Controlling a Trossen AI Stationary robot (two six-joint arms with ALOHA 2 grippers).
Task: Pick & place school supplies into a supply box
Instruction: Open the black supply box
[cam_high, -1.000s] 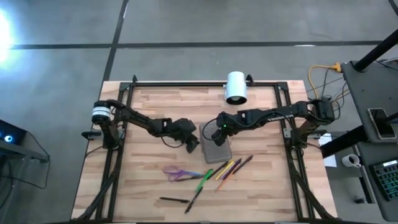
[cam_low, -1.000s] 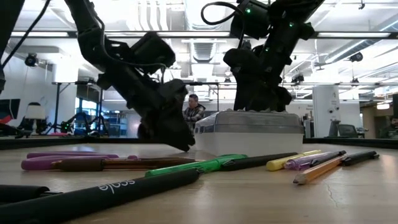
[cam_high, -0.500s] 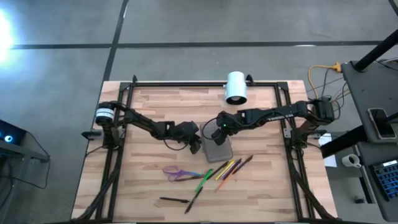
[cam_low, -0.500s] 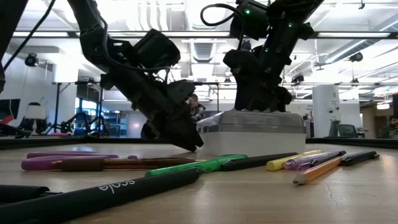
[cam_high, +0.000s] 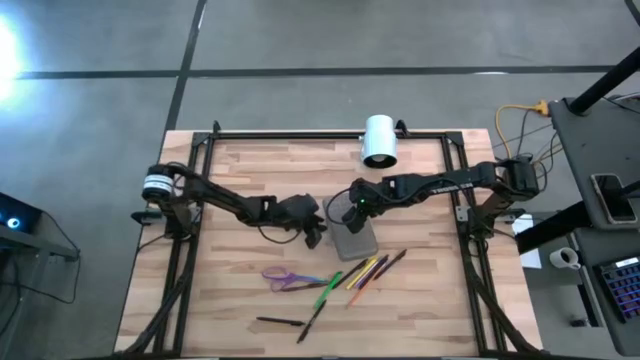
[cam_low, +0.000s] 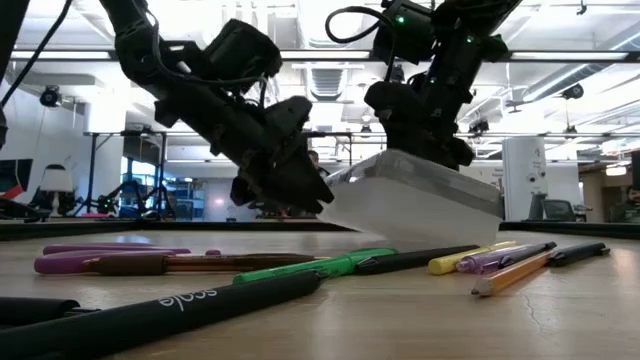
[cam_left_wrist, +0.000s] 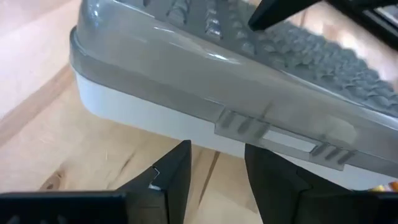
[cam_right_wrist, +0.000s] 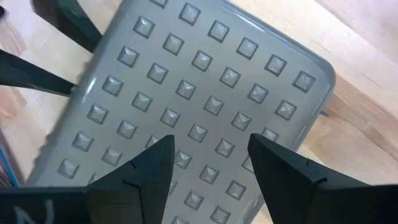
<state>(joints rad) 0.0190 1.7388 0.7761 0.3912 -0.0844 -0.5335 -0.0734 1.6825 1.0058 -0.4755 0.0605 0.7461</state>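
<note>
**Supply box tipped at desk centre**

Left gripper (cam_high: 318, 233), jaws apart, noses under the latch edge of the supply box (cam_high: 354, 239), mid-frame. Right gripper (cam_high: 352, 213), jaws spread, over its dotted lid. Low view alone shows the box tilted, left side raised. Scissors (cam_high: 284, 277), green pen (cam_high: 327, 290) and pencils (cam_high: 372, 267) lie lower centre; white cylinder (cam_high: 379, 140) upper centre. Contact under the box hidden.

supply box (cam_high: 354, 238): 1 | scissors (cam_high: 284, 276): 1 | white cylinder (cam_high: 379, 140): 1 | arms: 2
</note>
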